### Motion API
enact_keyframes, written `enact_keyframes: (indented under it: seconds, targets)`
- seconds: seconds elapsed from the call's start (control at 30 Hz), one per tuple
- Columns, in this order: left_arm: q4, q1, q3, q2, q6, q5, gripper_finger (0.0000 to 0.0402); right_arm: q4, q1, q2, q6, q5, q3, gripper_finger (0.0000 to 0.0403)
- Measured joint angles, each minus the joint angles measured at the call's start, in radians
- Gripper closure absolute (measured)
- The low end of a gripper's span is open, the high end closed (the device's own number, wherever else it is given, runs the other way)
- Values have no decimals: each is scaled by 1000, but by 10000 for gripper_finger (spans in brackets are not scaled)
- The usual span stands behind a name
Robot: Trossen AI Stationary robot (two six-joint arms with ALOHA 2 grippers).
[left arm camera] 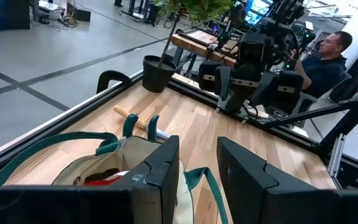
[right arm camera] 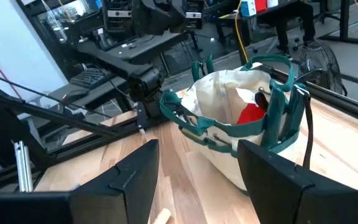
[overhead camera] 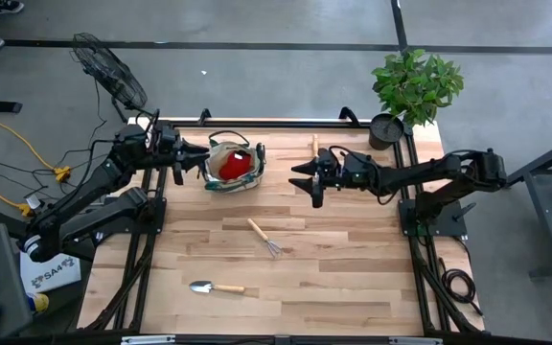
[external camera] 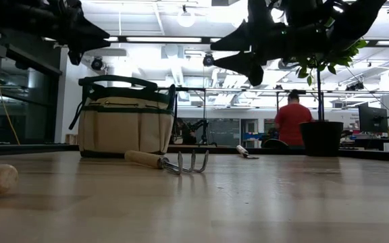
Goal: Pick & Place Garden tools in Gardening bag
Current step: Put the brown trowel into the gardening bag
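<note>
We see the hand rake (overhead camera: 264,237) lying slantwise on the counter (overhead camera: 353,278), nearer to our right hand (overhead camera: 307,178), which hovers half open and empty beside the gardening bag (overhead camera: 233,165).

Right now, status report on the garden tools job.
Left gripper at gardening bag rim. Right gripper open, empty, raised. Hand rake, trowel on table.
</note>
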Motion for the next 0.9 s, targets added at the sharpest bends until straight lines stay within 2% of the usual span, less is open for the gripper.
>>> enact_keyframes:
  seconds: [0.1,0.23,0.4,0.5,0.7,0.8,0.9]
  targets:
    - [-1,0,0,0,0,1,296,-5,0,0,13,21,0,192]
    - [-1,0,0,0,0,2,296,-15,0,0,96,114,0,192]
    - [-2,0,0,0,0,1,296,-62,0,0,107,198,2,192]
    - [-4,0,0,0,0,1,296,-223,0,0,140,267,48,192]
    - [-4,0,0,0,0,-1,296,-653,-24,0,234,423,191,192]
    - [-5,0,0,0,0,-1,296,-775,-67,0,344,464,228,192]
    - [-12,0,0,0,0,-1,296,-839,-111,0,432,462,231,192]
